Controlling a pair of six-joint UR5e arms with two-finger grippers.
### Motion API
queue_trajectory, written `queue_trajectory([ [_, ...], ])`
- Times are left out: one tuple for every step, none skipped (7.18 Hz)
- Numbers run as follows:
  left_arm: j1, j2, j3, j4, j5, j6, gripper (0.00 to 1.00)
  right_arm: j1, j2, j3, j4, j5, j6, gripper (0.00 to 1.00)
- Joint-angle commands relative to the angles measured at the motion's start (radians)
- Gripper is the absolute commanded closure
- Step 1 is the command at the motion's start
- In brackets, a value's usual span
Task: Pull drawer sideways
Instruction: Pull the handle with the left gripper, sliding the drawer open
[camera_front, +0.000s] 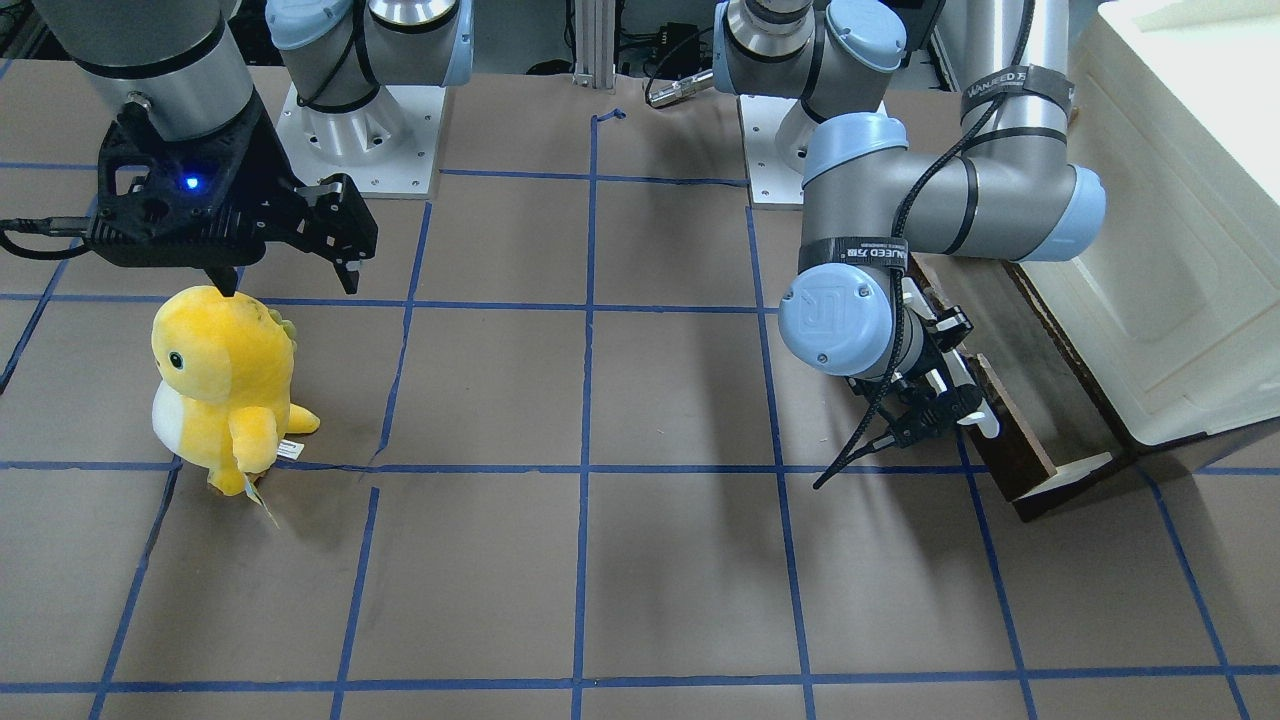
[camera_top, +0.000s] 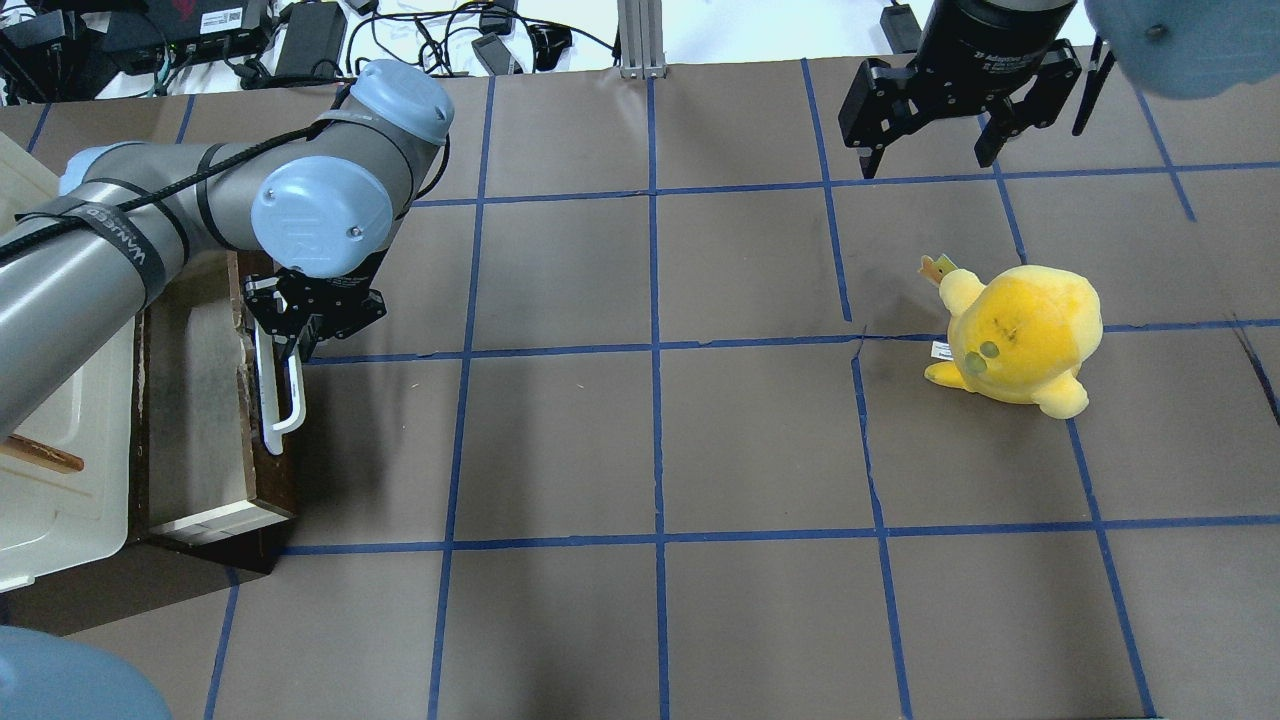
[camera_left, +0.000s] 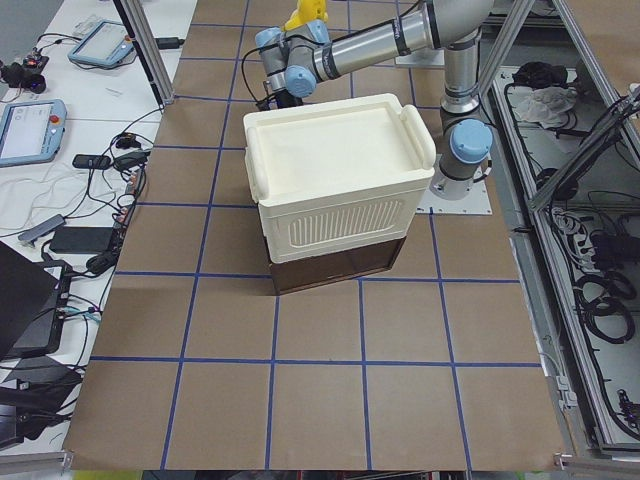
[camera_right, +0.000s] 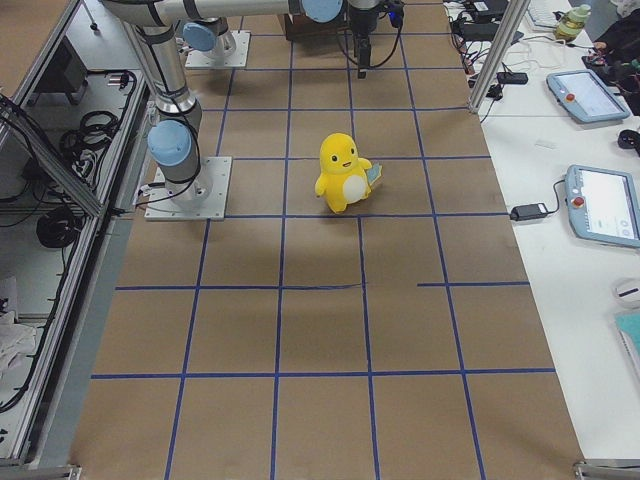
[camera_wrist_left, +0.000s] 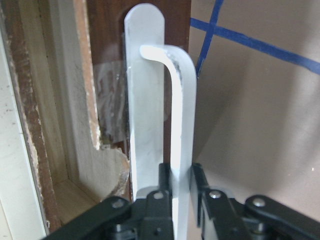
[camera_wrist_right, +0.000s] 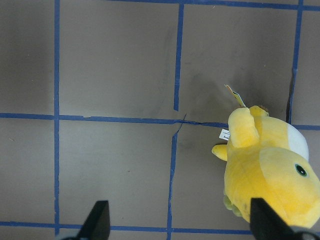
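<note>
The drawer (camera_top: 195, 400) sticks out of the cream-white cabinet (camera_top: 50, 480) on the table's left half, with its greyish bottom showing. Its dark brown front (camera_front: 1010, 440) carries a long white bar handle (camera_top: 280, 400). My left gripper (camera_top: 295, 335) is shut on that handle near its middle. In the left wrist view the two black fingers (camera_wrist_left: 164, 180) clamp the white bar (camera_wrist_left: 181, 125). My right gripper (camera_top: 930, 150) hangs open and empty above the table's far right, well away from the drawer.
A yellow plush toy (camera_top: 1020, 335) stands on the right half of the table, just near of my right gripper (camera_front: 290, 280); it also shows in the right wrist view (camera_wrist_right: 270, 170). The cabinet (camera_front: 1180, 250) stands on the table's left half. Blue tape lines grid the brown tabletop.
</note>
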Motion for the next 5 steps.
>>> queue_trajectory([
  [-0.018, -0.010, 0.004, 0.000, -0.002, -0.009, 0.97, 0.000, 0.000, 0.000, 0.000, 0.000, 0.000, 0.00],
  [-0.021, -0.012, 0.008, 0.000, -0.002, -0.009, 0.97, 0.000, 0.000, 0.000, 0.000, -0.002, 0.000, 0.00],
  [-0.025, -0.016, 0.008, 0.000, -0.003, -0.009, 0.96, 0.000, 0.000, 0.000, 0.000, 0.000, 0.000, 0.00],
  [-0.031, -0.022, 0.013, 0.001, -0.003, -0.009, 0.96, 0.000, 0.000, 0.000, 0.000, -0.002, 0.000, 0.00],
  [-0.037, -0.024, 0.030, 0.000, -0.011, -0.009, 0.96, 0.000, 0.000, 0.000, 0.000, 0.000, 0.000, 0.00],
])
